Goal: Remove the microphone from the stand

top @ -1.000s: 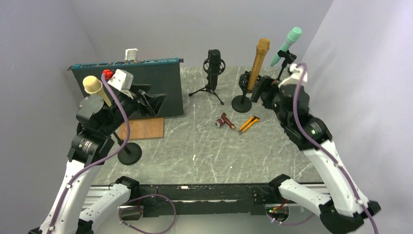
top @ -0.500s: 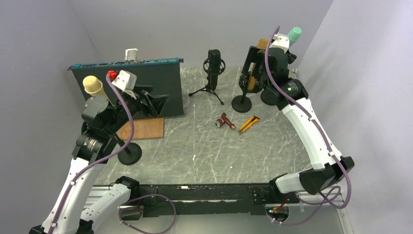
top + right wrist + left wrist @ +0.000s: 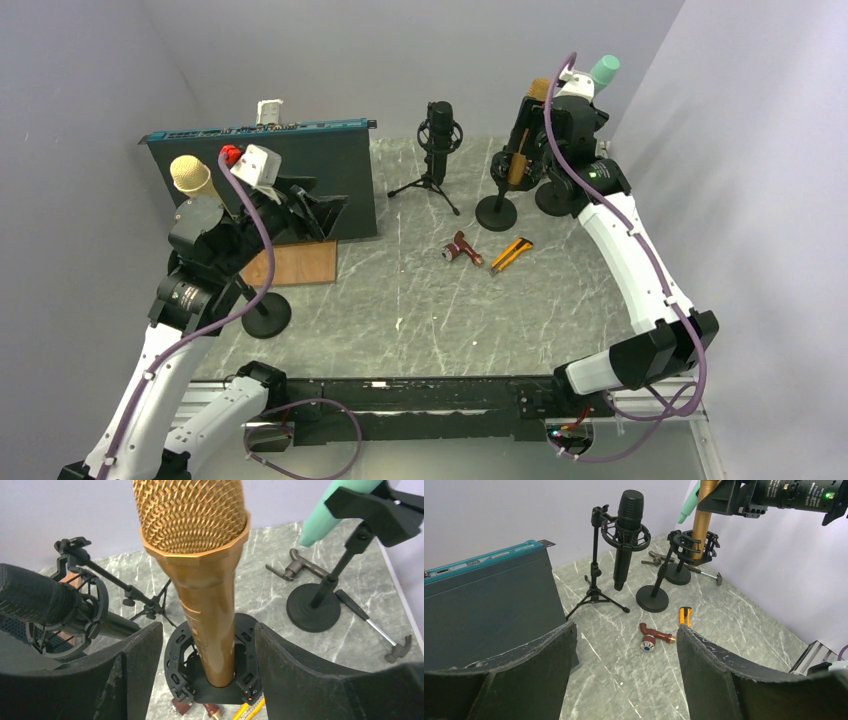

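A copper microphone (image 3: 519,158) stands upright in a black shock mount (image 3: 215,677) on a round-based stand (image 3: 497,213). My right gripper (image 3: 207,630) is open and closing around it from the side. Its two pads flank the microphone body (image 3: 200,570) just above the mount, with gaps on both sides. In the top view the right gripper (image 3: 525,125) hides part of the microphone's body. My left gripper (image 3: 624,630) is open and empty at the left, above the table. In the left wrist view the copper microphone (image 3: 702,510) shows far off.
A black microphone on a tripod (image 3: 438,130) stands left of the copper one, and a teal microphone on a stand (image 3: 598,80) to the right. A yellow microphone (image 3: 190,178) stands by my left arm. A dark box (image 3: 300,170), wooden board (image 3: 295,265), maroon tap (image 3: 462,250), orange knife (image 3: 510,253) and hammer (image 3: 375,630) are also on the table.
My right arm swung across to the copper microphone, then edged closer so its open jaws straddle the body. My left arm barely moved.
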Action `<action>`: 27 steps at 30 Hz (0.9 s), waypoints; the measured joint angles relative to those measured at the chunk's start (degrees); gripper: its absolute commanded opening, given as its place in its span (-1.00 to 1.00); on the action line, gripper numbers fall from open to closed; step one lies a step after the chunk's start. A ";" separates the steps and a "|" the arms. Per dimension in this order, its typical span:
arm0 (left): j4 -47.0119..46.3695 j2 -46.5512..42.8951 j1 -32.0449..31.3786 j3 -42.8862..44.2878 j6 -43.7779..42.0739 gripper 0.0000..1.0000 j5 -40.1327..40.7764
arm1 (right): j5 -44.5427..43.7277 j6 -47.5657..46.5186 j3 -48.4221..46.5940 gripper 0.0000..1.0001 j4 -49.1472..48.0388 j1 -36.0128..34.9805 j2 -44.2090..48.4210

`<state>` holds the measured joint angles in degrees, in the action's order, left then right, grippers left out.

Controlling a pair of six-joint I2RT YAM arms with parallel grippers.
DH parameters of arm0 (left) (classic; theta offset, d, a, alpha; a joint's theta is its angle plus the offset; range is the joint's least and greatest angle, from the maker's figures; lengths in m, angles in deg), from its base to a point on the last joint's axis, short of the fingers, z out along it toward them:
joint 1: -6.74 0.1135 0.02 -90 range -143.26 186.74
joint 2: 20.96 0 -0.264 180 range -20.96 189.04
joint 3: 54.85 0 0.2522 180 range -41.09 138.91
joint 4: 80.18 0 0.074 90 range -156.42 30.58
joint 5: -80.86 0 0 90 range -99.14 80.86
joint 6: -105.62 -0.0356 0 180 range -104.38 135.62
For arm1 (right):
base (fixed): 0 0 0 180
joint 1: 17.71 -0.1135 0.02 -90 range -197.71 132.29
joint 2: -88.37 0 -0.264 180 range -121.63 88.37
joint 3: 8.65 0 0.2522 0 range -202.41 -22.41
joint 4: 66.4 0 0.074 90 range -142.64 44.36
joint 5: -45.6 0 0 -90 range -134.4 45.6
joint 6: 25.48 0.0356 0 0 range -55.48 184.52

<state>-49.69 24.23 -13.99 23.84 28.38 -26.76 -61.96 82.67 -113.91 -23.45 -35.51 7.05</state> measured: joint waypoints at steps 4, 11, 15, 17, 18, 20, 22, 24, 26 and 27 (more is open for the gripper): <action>0.02 -0.07 -0.02 0.00 0.02 0.53 0.28 | 1.36 -0.81 1.53 0.20 -1.55 -0.02 0.00; 0.02 -0.11 -0.11 0.00 0.02 0.53 0.63 | 1.73 -2.08 2.78 0.01 -3.21 0.00 -0.09; 0.02 -0.11 -0.11 0.00 0.02 0.53 0.85 | 1.73 -2.43 2.91 -0.05 -3.91 0.00 -0.46; 0.02 -0.11 -0.15 0.00 0.00 0.53 0.98 | 1.84 -2.73 3.13 -0.13 -4.15 0.00 -0.59; 0.02 -0.11 -0.17 0.00 0.02 0.53 1.01 | 1.90 -2.82 3.23 -0.16 -4.15 0.00 -0.63; 0.02 -0.11 -0.24 0.00 0.00 0.54 1.01 | 2.25 -3.17 3.63 -0.26 -4.52 0.00 -0.66; 0.02 -0.11 -0.31 0.00 0.00 0.54 1.01 | 2.27 -3.52 3.87 -0.36 -5.03 0.00 -0.66; 0.04 -0.15 -0.33 0.00 0.00 0.54 1.03 | 2.47 -3.78 3.89 -0.44 -5.20 0.00 -0.66; 0.04 -0.22 -0.33 0.00 0.00 0.54 1.03 | 2.67 -4.09 3.87 -0.52 -5.22 0.02 -0.66; 0.04 -0.31 -0.37 0.00 0.00 0.54 1.03 | 2.78 -4.22 3.87 -0.57 -5.22 0.02 -0.66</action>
<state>-49.65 23.92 -14.36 23.84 28.38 -25.74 -59.19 78.45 -110.04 -28.67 -35.49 6.39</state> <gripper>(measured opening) 0.770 0.403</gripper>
